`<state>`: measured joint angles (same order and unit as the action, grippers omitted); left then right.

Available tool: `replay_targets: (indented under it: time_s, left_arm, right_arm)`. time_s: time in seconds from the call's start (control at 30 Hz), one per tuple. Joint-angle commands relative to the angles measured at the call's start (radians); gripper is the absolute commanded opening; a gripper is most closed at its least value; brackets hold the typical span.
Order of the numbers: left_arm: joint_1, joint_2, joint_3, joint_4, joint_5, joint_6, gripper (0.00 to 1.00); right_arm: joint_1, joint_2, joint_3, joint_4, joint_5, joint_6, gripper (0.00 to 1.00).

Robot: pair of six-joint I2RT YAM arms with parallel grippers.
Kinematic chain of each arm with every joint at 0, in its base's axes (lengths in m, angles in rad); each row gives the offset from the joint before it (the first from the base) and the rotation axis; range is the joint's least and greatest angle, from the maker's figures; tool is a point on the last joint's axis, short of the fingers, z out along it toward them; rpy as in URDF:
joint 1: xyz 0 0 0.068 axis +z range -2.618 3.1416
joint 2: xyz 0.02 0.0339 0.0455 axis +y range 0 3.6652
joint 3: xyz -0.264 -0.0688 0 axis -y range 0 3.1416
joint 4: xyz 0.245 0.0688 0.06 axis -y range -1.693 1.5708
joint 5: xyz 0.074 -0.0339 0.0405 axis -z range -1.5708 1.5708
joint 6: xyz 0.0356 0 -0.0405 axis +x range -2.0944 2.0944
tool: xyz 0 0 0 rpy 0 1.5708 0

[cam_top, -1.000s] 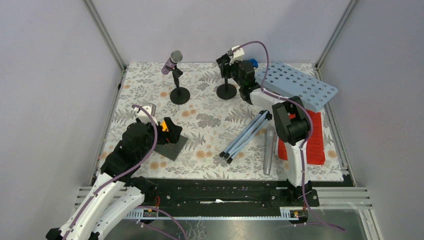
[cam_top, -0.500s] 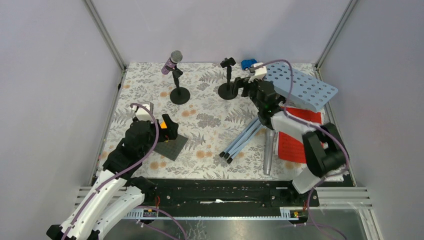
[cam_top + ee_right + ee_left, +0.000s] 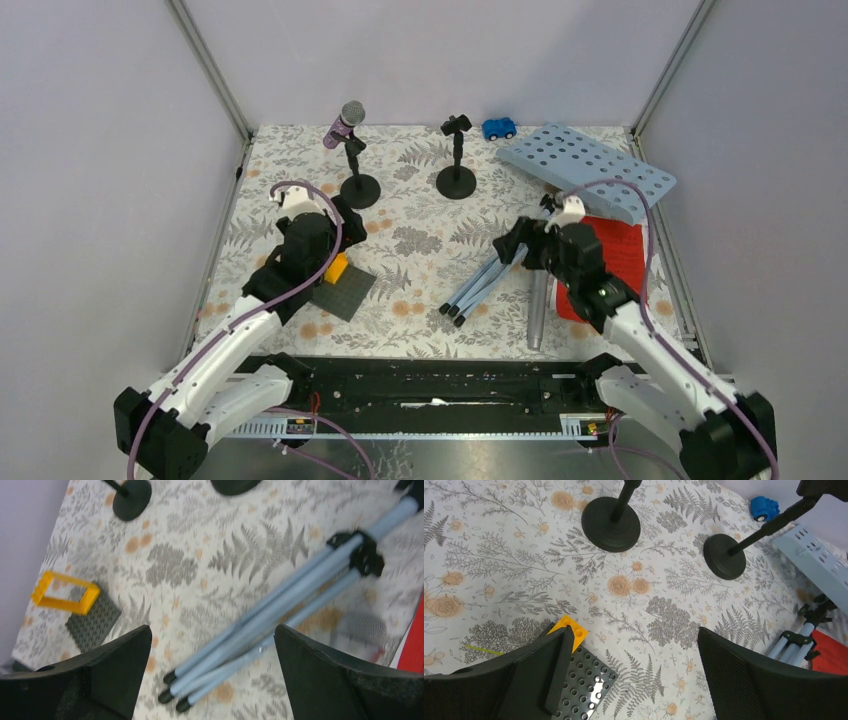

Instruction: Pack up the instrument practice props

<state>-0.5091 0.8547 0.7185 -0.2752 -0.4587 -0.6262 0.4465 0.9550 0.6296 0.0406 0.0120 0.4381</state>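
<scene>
From above, left gripper and right gripper are both hanging spread wide, the right over pale-blue tripod legs lying flat. Left wrist: two black round-based mic mounts are standing ahead. Right wrist: the legs are lying untouched below

The floral cloth looks matt; the studded plate and perforated holder, smooth plastic.
</scene>
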Motion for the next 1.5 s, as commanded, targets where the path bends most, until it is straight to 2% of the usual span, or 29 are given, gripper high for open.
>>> replay_targets:
  time_s: [0.0, 0.1, 0.2, 0.3, 0.4, 0.6, 0.83, 1.03, 1.27, 1.47]
  left_arm:
    - [0.003, 0.04, 0.152, 0.053, -0.076, 0.024, 0.99]
    - [0.004, 0.026, 0.249, -0.087, -0.113, 0.08, 0.99]
    - [0.003, -0.037, 0.293, -0.208, -0.126, 0.129, 0.99]
    - [0.003, -0.124, 0.29, -0.284, -0.119, 0.148, 0.99]
    - [0.003, -0.19, 0.292, -0.372, -0.114, 0.151, 0.99]
    - [0.003, -0.276, 0.231, -0.446, -0.072, 0.143, 0.99]
    - [0.003, -0.325, 0.119, -0.445, -0.05, 0.132, 0.99]
    - [0.003, -0.38, 0.087, -0.423, -0.098, 0.155, 0.99]
    - [0.003, -0.422, 0.062, -0.392, -0.085, 0.197, 0.99]
    - [0.004, -0.438, 0.06, -0.392, -0.09, 0.207, 0.99]
  right_arm:
    - [0.006, -0.2, -0.119, -0.069, -0.112, 0.078, 1.0]
    - [0.007, -0.259, -0.152, 0.035, -0.172, 0.046, 1.0]
    - [0.024, -0.197, -0.101, 0.096, -0.205, 0.046, 1.0]
    - [0.102, -0.047, -0.015, 0.155, -0.161, 0.008, 1.0]
    - [0.21, 0.101, 0.073, 0.287, -0.125, -0.089, 1.0]
    - [0.261, 0.414, 0.206, 0.715, -0.3, -0.202, 1.0]
    - [0.265, 0.775, 0.518, 0.888, -0.484, -0.372, 1.0]
    - [0.263, 1.038, 0.801, 0.866, -0.521, -0.559, 1.0]
    - [0.247, 1.305, 1.169, 0.784, -0.57, -0.551, 1.0]
    - [0.247, 1.449, 1.348, 0.746, -0.47, -0.581, 1.0]
